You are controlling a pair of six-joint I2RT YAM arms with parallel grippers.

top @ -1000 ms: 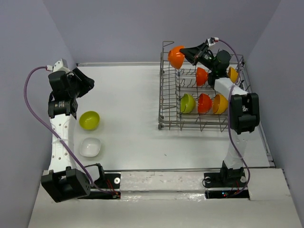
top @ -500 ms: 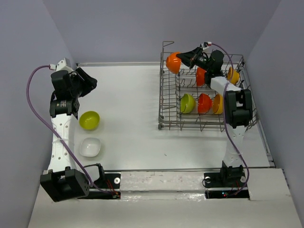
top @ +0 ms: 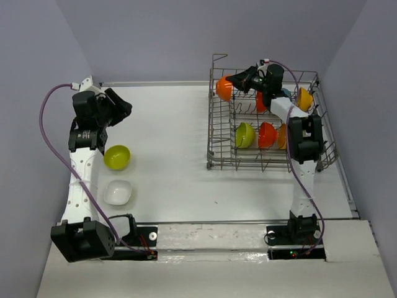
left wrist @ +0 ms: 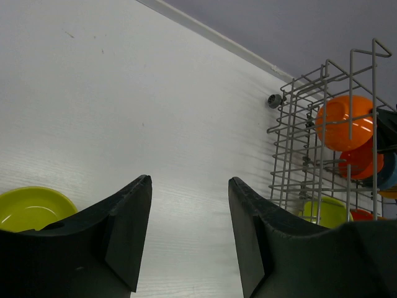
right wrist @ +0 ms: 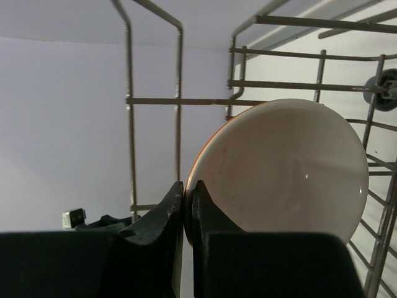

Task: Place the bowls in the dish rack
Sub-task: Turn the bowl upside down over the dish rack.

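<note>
Bowl (top: 224, 88), glossy orange, round, on edge.

Over on the left, the left arm (top: 80, 180) stands tall from its base, running straight away from me, with the wrist folded in toward the middle. The left gripper (left wrist: 189, 181) hangs in open air, its two dark fingers (left wrist: 124, 236) well apart and nothing between them.

On the right, the right arm (top: 302, 186) climbs from its base to a dark elbow block, then bends and stretches far and leftward, the wrist up high. The right gripper (top: 236, 82) points left with its jaws pressed tight together, pinching the thin rim of an orange bowl (top: 224, 89), which is carried on edge off the fingertips.
</note>
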